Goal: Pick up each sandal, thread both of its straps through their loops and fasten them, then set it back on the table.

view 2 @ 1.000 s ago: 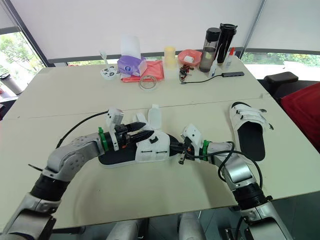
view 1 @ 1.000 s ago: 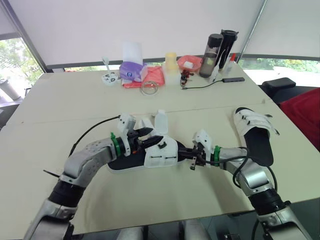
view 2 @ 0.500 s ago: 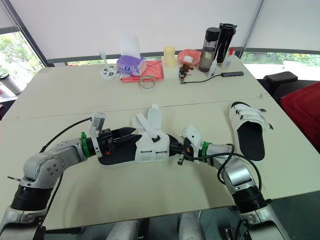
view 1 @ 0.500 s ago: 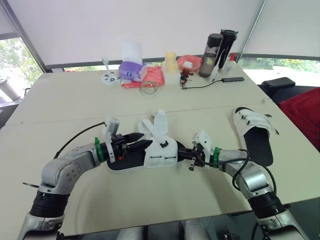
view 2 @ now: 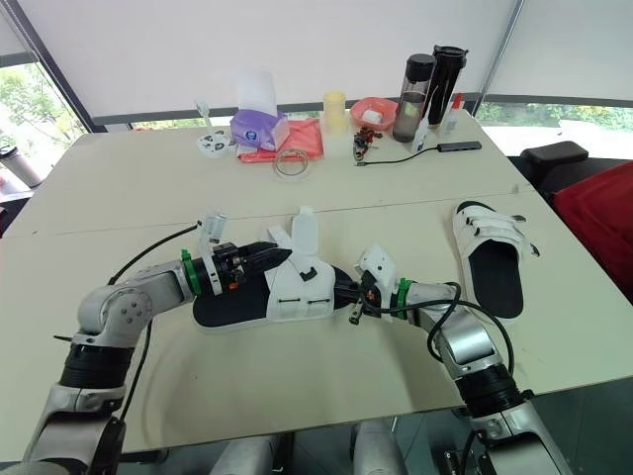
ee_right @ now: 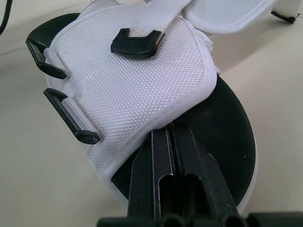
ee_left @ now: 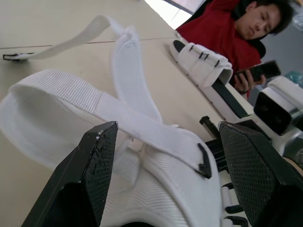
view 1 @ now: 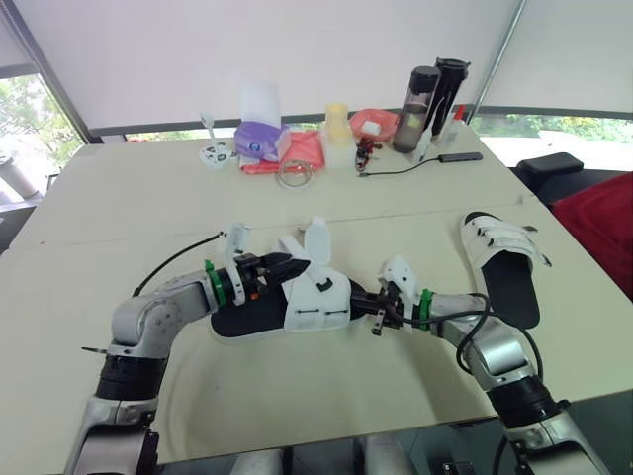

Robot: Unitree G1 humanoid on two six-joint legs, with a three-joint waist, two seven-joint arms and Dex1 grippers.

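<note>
The sandal (view 1: 287, 312) has an upper (ee_right: 142, 80) of white woven cloth, coarse-grained and matt, with a stitched, bound edge; the sole (ee_right: 227, 137) is black, smooth and matt, finely speckled; the strap loops (ee_right: 71, 120) are black plastic with a slight sheen; the straps (ee_left: 130, 71) are white ribbed webbing, one tipped with a black plastic tab (ee_left: 204, 163). The left gripper (ee_left: 168, 126) has fingers (ee_left: 90, 179) of black plastic, their pads moulded in a fine, rough cross-hatch; the right gripper (ee_right: 163, 130) has smooth, semi-gloss black fingers (ee_right: 189, 161). The table (view 1: 326, 198) is cream, smooth and matt.
</note>
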